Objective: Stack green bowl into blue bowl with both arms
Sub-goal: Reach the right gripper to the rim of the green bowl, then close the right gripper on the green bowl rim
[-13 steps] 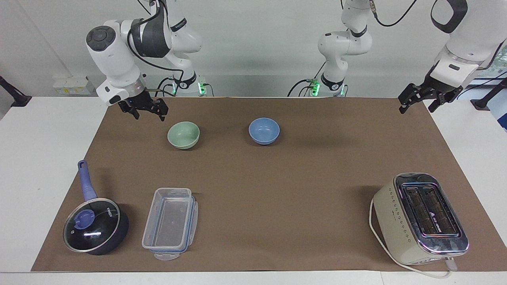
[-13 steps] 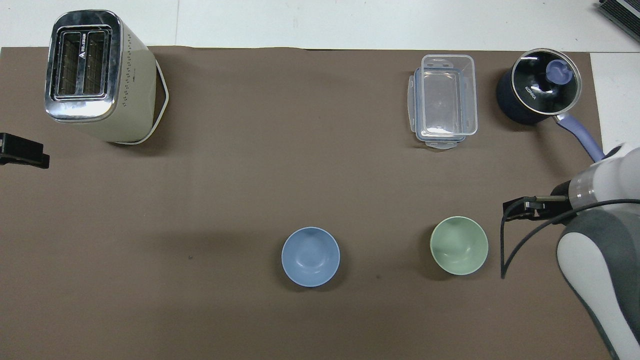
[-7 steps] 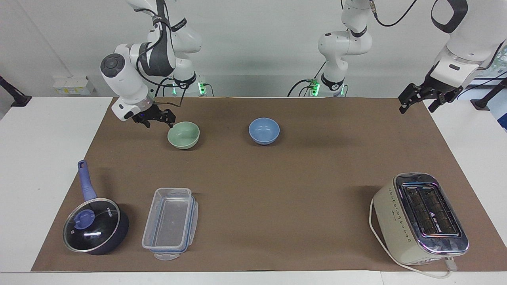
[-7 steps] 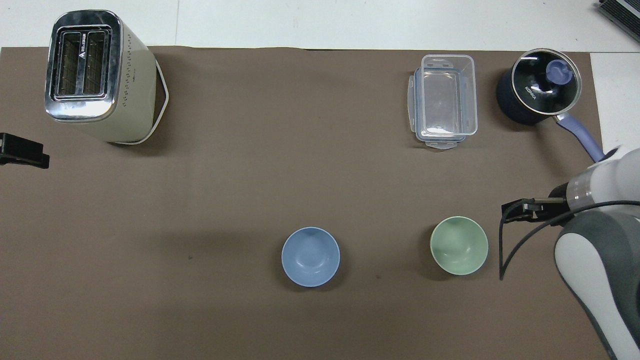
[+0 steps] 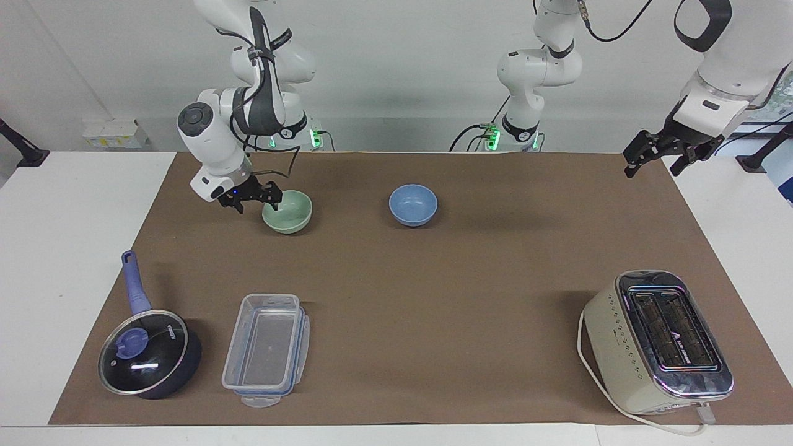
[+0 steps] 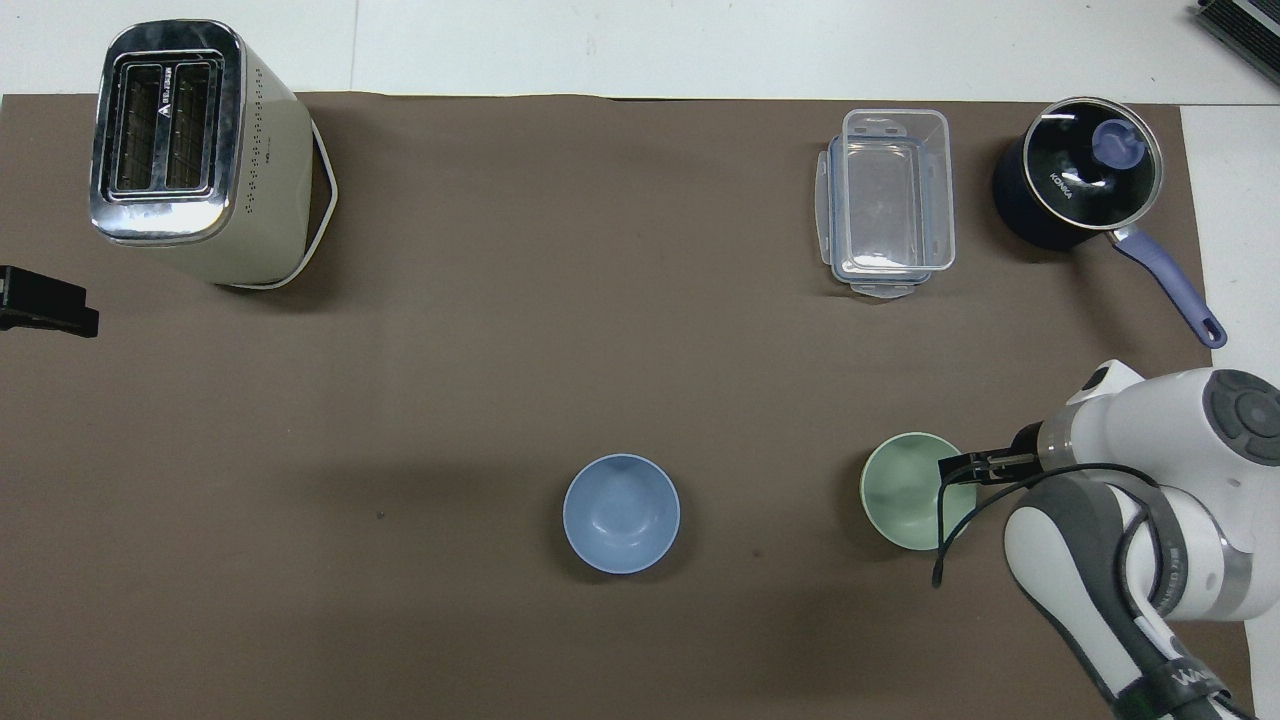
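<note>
Facing view: right pincer [image 5: 256, 202] spread wide at green bowl [image 5: 289, 212] rim, left pincer [image 5: 660, 155] wide.

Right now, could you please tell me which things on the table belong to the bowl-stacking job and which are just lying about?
Job: green bowl, blue bowl, right gripper at the green bowl's rim, left gripper waiting.
Lying about: saucepan, plastic container, toaster.

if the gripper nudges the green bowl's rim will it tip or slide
The green bowl probably slides: it looks smooth, small and light on flat brown paper. Its narrower base could let it rock. The right gripper, open, is at its rim.
</note>
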You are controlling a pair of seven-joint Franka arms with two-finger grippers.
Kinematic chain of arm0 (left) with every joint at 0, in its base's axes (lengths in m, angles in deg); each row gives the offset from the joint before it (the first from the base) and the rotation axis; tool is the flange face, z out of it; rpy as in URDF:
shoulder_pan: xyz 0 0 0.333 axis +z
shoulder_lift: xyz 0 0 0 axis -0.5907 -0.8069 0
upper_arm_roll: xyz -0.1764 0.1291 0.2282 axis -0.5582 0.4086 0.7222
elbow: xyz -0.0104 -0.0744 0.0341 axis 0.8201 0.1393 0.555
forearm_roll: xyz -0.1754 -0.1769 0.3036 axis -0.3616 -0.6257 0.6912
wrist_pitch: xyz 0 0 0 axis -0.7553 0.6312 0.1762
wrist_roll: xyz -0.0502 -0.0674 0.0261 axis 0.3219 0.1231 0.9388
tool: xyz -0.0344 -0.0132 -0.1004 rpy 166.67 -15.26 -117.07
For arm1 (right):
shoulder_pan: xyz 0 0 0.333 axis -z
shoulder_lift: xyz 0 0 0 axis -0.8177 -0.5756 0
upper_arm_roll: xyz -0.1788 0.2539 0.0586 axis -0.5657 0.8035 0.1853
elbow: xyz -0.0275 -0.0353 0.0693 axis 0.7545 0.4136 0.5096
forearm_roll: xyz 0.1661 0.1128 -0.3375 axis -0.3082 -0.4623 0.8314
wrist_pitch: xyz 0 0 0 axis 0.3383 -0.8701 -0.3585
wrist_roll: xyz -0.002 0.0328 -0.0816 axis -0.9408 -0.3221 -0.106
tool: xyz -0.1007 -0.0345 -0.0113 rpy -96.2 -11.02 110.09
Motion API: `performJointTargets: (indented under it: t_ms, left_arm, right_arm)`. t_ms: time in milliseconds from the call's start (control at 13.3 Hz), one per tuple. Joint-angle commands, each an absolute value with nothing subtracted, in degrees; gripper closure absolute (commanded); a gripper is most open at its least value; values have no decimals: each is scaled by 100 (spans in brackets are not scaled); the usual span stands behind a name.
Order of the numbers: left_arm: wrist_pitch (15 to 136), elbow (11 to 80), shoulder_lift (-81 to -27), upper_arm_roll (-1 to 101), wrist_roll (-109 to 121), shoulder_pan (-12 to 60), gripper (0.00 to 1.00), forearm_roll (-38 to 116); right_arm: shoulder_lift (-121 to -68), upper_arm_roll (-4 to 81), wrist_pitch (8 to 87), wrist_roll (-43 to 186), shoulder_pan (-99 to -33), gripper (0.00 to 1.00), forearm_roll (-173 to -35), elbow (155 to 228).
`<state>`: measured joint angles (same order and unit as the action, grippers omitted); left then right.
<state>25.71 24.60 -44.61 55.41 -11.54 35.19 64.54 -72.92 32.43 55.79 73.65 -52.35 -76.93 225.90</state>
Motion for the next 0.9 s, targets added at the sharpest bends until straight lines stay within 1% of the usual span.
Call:
performJointTargets:
  t_ms: [0, 375, 525, 675, 825]
  left_arm:
    - [2446, 2372, -4482, 5529, -1095, 3533, 0, 6562]
    - [2446, 2372, -4482, 5529, -1095, 3533, 0, 6562]
    - [2446, 2372, -4482, 5529, -1095, 3533, 0, 6562]
    - [2446, 2372, -4482, 5529, -1095, 3533, 0, 6562]
    - [2446, 2372, -4482, 5529, -1095, 3533, 0, 6562]
  right_arm:
    - [-7299, 3256, 5806, 6994, -5204, 0, -8032, 22797]
    - [-7440, 3256, 6095, 6501, -5196, 0, -8288, 23000]
    - [-7484, 3247, 6131, 6457, -5187, 2, -8376, 23009]
    - [-7537, 3256, 6140, 6369, -5152, 8, -8428, 23009]
    - [-7537, 3256, 6131, 6299, -5143, 19, -8560, 23009]
